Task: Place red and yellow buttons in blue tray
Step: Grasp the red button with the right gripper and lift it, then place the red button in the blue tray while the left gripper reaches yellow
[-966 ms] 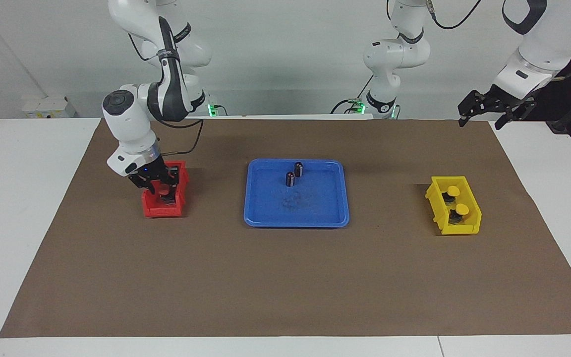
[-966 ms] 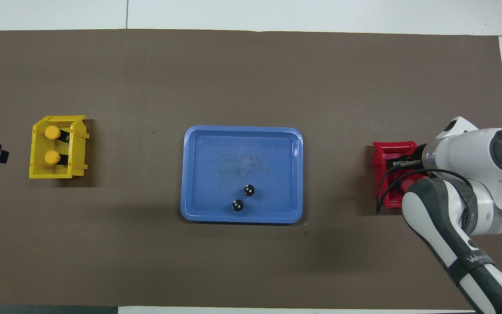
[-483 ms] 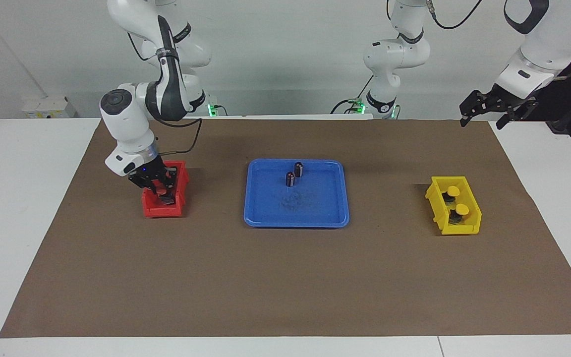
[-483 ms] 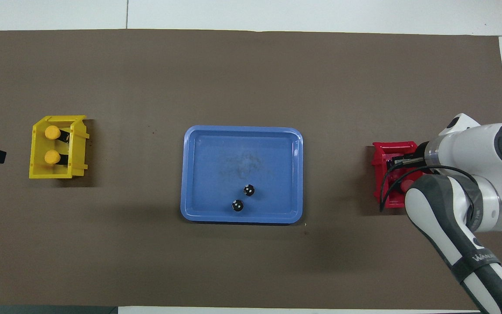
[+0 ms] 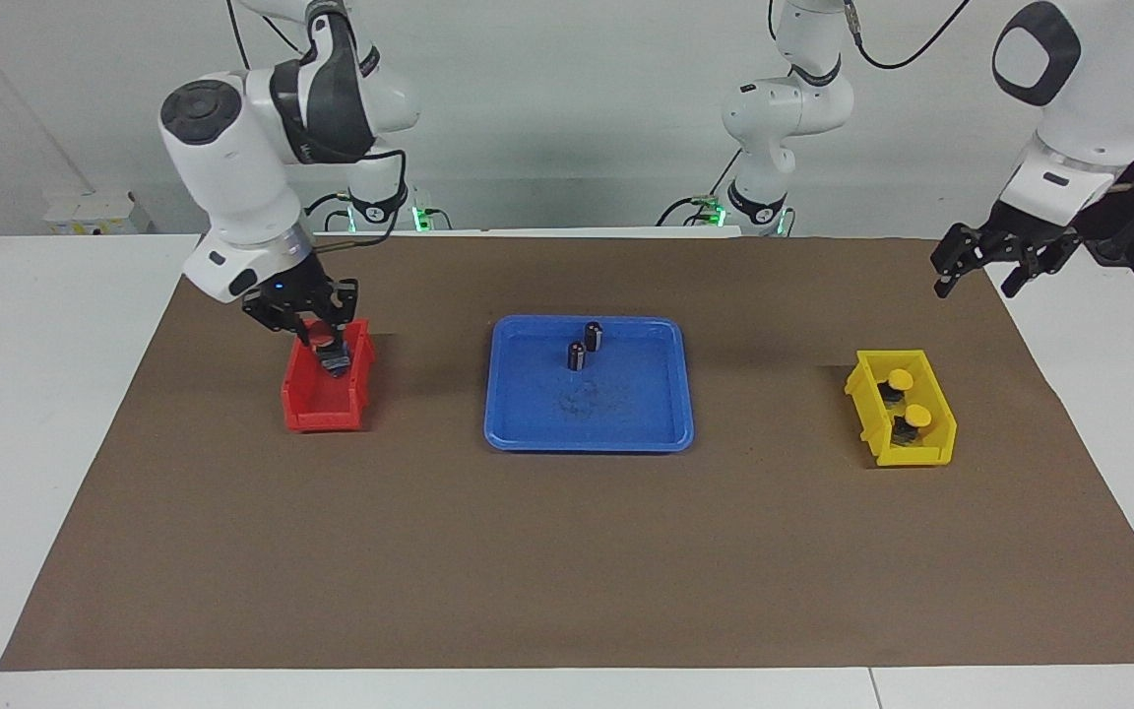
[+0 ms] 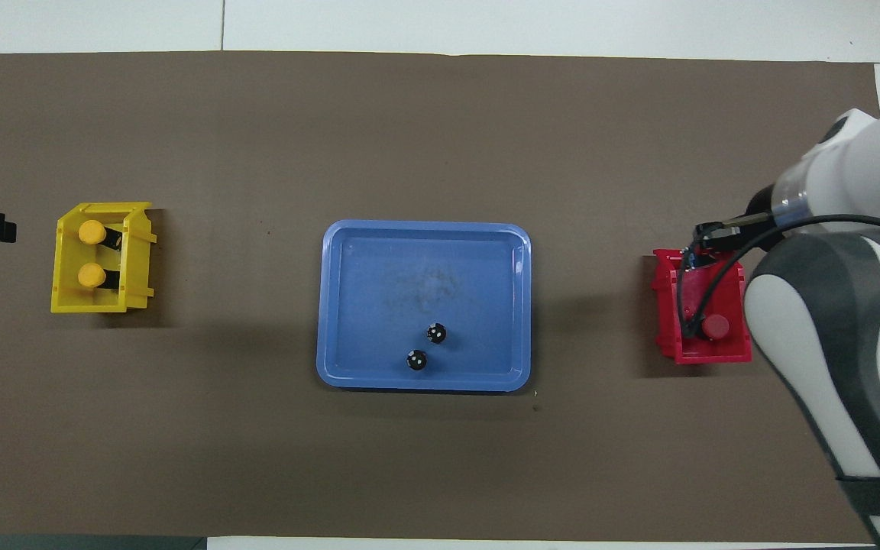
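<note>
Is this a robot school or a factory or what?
Most likely a robot lab set up for practice. Two white robot arms stand at a white table with a plain brown mat, and on it are only a blue tray, a red bin and a yellow bin of buttons.

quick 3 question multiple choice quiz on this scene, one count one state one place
1. Dark cylinders in the blue tray: A one, B two, C four.
2. The right gripper is: A open, B shut on a red button, C shut on nothing.
3. The yellow buttons lie: A in the yellow bin, B in the blue tray, C in the red bin.
Key: 1 B, two stand upright there; 2 B, the button hangs from its fingertips; 3 A, both caps show inside it.
</note>
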`<state>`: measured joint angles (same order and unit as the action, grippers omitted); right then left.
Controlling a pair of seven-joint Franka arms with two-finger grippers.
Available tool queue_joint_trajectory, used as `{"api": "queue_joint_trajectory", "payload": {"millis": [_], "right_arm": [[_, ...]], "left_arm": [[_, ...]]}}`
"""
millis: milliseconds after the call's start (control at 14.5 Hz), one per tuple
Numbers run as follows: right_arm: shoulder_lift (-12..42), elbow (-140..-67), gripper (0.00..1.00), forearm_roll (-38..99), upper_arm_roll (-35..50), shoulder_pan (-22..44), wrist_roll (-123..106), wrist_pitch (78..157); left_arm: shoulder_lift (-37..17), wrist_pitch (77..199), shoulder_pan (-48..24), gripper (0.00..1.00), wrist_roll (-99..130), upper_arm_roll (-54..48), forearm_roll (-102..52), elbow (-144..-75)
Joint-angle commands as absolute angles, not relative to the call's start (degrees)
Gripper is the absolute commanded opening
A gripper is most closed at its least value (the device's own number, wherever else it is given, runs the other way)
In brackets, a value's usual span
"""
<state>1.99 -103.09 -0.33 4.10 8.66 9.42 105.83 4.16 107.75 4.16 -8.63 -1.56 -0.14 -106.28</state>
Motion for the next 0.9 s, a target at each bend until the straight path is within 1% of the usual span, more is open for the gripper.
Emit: {"api": "queue_joint_trajectory", "payload": {"millis": [0,69,138,207,345,483,621,690,828], "right_arm": [[7.10,-100.02,0.36,-0.26,4.04,16.93,22.01,109.49],[9.12,-99.24,0.36,-0.35,4.04,20.79,29.37,112.21],[11.05,-99.58,0.36,-0.35,4.04,23.70,35.19,116.41],[12.64,-99.75,0.37,-0.35,4.04,25.99,38.46,118.80],[15.98,-99.75,0.38,-1.22,3.96,29.87,42.08,121.19],[18.01,-100.11,0.40,-4.56,4.04,30.41,43.50,123.04],[20.20,-100.02,0.41,-5.88,3.96,32.25,45.43,124.27],[21.35,-100.19,0.41,-6.67,4.04,32.60,47.44,126.10],[22.15,-100.81,0.44,-6.94,4.04,32.87,48.87,127.70]], "left_arm": [[2.12,116.43,5.18,0.77,-7.47,-2.11,-0.62,-111.09],[0.11,118.11,5.27,0.73,-7.47,-2.11,-0.62,-111.09],[-1.74,120.04,5.27,0.71,-7.38,-2.11,-0.62,-111.09],[-3.58,122.41,5.27,0.70,-7.03,-2.11,-0.62,-111.27],[-5.44,124.19,5.27,0.68,-6.94,-2.02,-0.62,-111.71],[-6.76,125.76,5.36,0.65,-5.63,-2.02,-0.62,-112.49],[-7.29,129.62,5.97,0.65,-4.57,-2.02,-0.62,-114.95],[-7.47,130.86,5.98,0.65,-4.74,-2.02,-0.62,-116.00],[-7.82,131.31,6.06,0.65,-5.01,-2.02,-0.62,-116.37]]}}
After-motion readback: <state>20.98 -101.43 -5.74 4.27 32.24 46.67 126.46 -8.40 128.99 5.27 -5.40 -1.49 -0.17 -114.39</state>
